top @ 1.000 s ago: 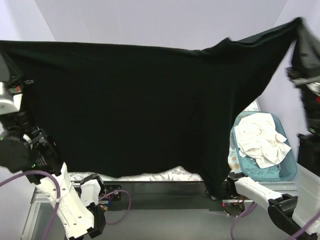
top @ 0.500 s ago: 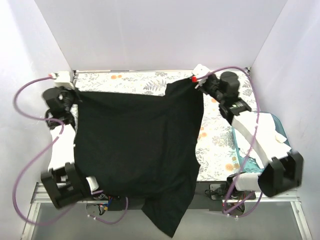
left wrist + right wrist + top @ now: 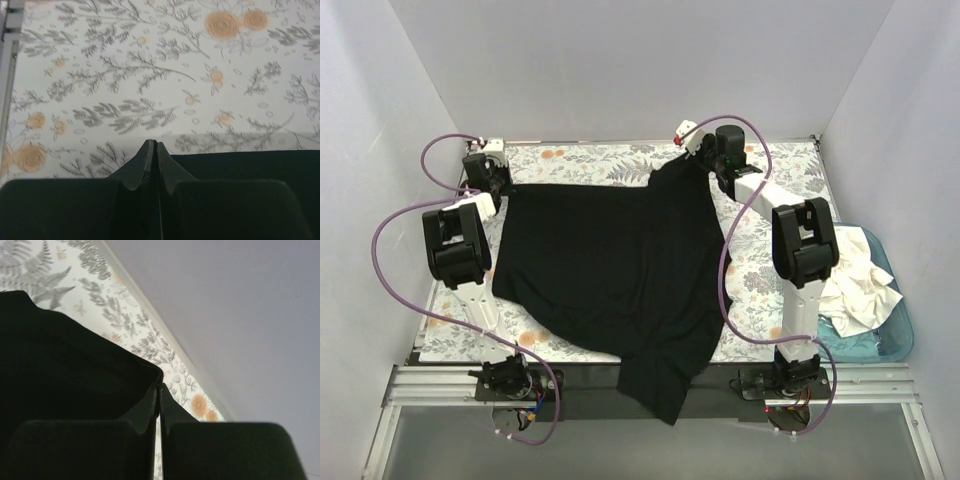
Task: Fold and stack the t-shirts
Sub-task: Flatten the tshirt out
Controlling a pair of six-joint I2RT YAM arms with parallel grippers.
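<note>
A black t-shirt [image 3: 610, 265] lies spread over the floral cloth, its near end hanging over the table's front edge. My left gripper [image 3: 495, 190] is at the far left, shut on the shirt's far left corner. In the left wrist view the fingertips [image 3: 151, 150] are pressed together, with black cloth [image 3: 240, 167] running off to the right. My right gripper [image 3: 698, 160] is at the far middle-right, shut on the other far corner, which is lifted slightly. In the right wrist view the closed gripper [image 3: 159, 390] pinches the cloth's corner [image 3: 75, 365]. White t-shirts [image 3: 855, 285] are piled in the tub.
The grey-and-orange floral cloth sheet [image 3: 765, 270] covers the table. A teal plastic tub [image 3: 890, 345] stands at the right edge. White walls close in the far, left and right sides. Purple cables loop beside both arms.
The shirt was held up high in front of the camera a second ago. Both arms have swung it down and stretched to the far side, and it now lies flat on the table.
</note>
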